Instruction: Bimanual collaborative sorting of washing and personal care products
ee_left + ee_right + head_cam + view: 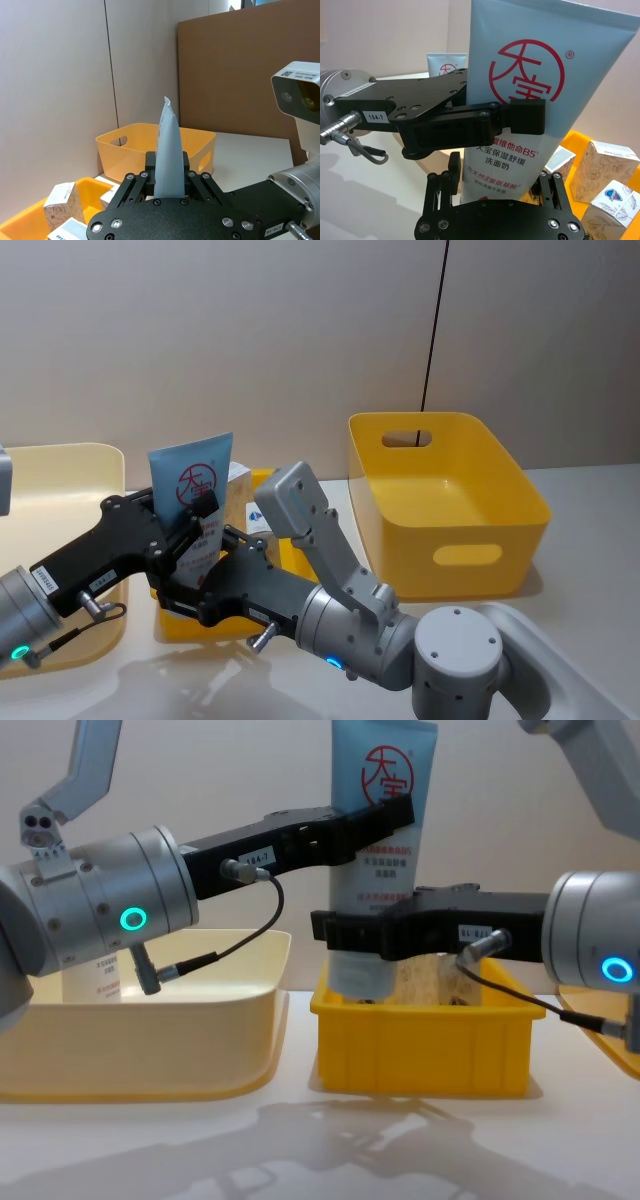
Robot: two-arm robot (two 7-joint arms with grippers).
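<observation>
Two tall pale-blue plastic squeeze tubes with a red round logo and red print can be counted. One tube [385, 770] is held upright over the left end of a small shallow yellow plastic tray [420, 1040]. The second tube [98, 982] stands upright inside a wide cream plastic bin [150, 1050] on the robot's left. The black left gripper [395, 817] reaches in from the left and is clamped on the flat faces of the raised tube, just below its logo. The black right gripper [350, 935] comes in from the right and sits around the same tube's lower end; whether it is pressing on the tube cannot be told. Three small white and beige patterned cardboard cartons [607, 167] show inside the yellow tray, close together. There are three containers in all, the third being a deep yellow plastic bin [450, 540] with handle cut-outs, standing to the right of the tray with its bare floor showing.
</observation>
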